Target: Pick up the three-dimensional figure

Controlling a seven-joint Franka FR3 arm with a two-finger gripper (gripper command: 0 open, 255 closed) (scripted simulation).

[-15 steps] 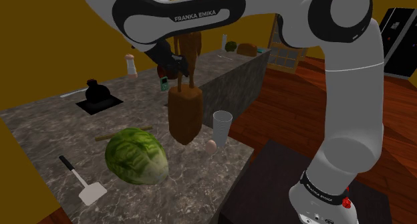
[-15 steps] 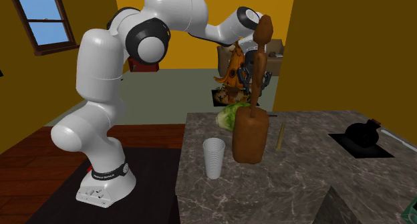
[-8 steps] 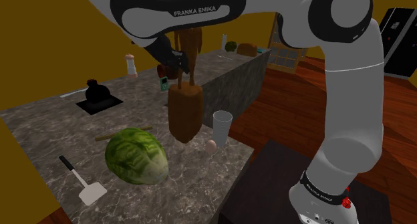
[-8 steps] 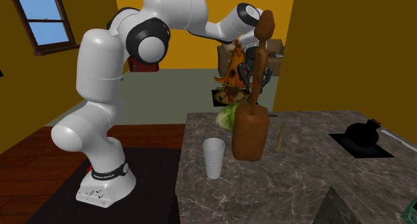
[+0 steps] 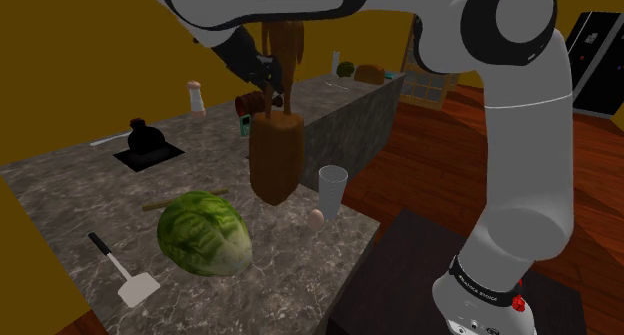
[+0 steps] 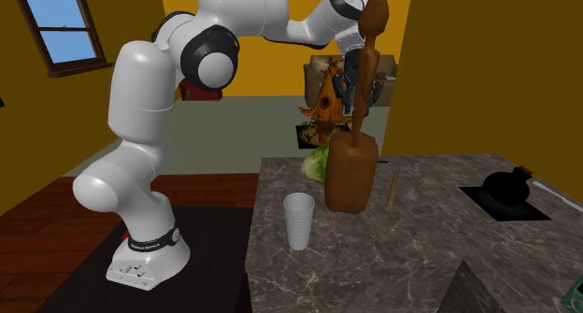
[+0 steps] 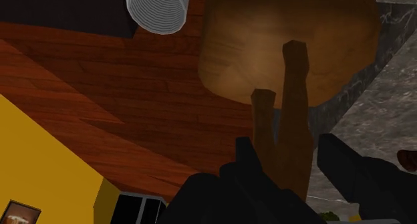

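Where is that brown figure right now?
In the shoulder view's middle, the brown figure hangs from the gripper over the counter, between the lettuce and the cup.

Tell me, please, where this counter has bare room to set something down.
Bare stone lies on the counter between the black pot and the lettuce, and between the pot and the brown figure. Crowded: the corner where cup, egg and figure cluster.

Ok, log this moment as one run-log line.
gripper: shut on brown figure | grip: on its legs | pose: upright | white cup: standing nearby on counter
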